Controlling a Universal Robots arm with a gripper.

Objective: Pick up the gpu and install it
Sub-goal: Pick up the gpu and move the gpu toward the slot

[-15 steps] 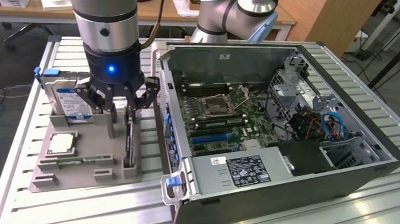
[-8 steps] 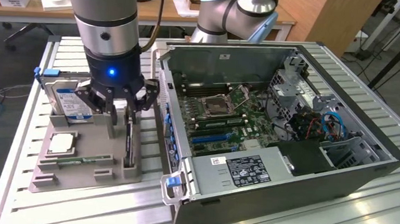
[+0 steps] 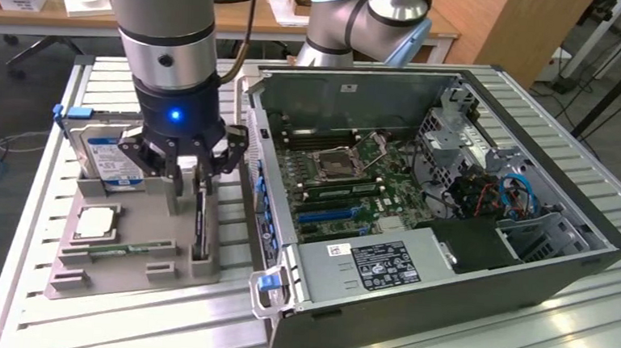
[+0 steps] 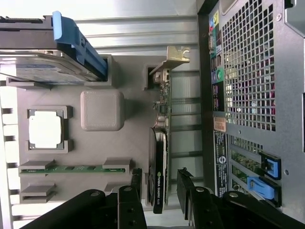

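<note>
Jaws open, straddling the gpu (image 4: 159, 157), which stands on edge in the grey holder (image 4: 102, 150) beside the computer case (image 4: 248, 71). Set your jaws centred and square to the card; clamp its flat faces evenly.

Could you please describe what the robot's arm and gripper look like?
The silver-grey cylindrical arm ends in a black wrist ring with a glowing blue light. A black cable runs alongside. The black gripper has jointed black fingers.
</note>
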